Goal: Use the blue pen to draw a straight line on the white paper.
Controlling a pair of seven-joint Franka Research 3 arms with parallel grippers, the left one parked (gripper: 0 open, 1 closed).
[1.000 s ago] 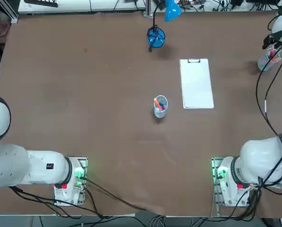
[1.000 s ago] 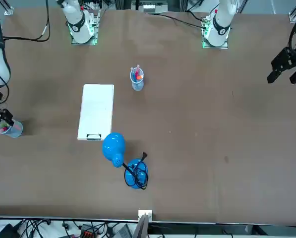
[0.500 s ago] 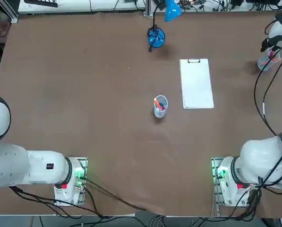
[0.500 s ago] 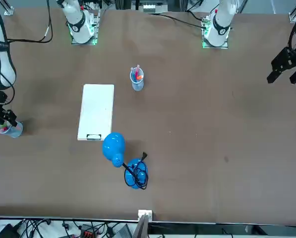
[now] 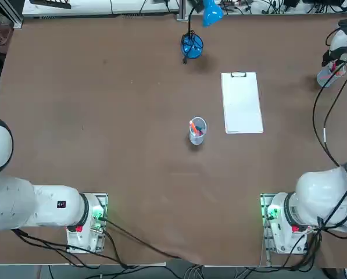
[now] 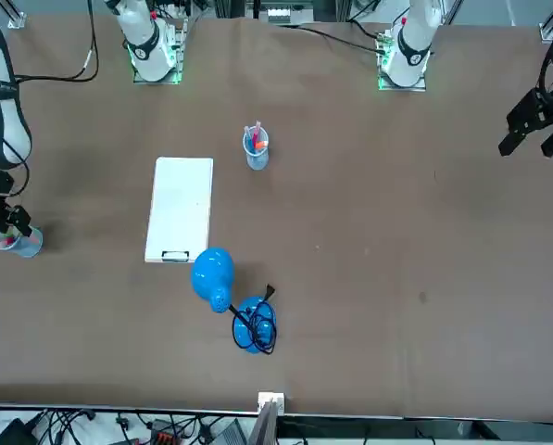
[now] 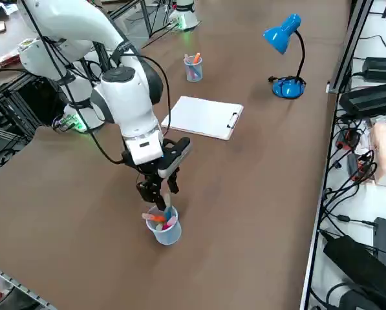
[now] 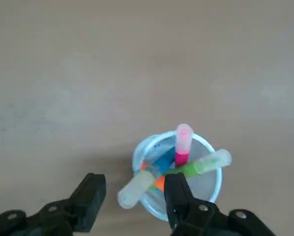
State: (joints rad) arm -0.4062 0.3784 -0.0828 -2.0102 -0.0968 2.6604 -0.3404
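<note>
Tabletop below, blue pen (image 8: 162,161) between pincer (image 8: 136,201) fingers.

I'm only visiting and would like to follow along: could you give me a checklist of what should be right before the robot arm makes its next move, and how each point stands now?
1. Right gripper over the cup of pens at the table's edge: ok, just above it.
2. Its fingers apart, ready to take a pen: ok.
3. Blue pen in sight: ok, leaning in that cup.
4. Blue pen free of other pens: not ok, it crosses a green one.
5. Blue pen held: not ok, still to be gripped.
6. Paper uncovered for drawing: ok, nothing lies on it but its clip.
</note>
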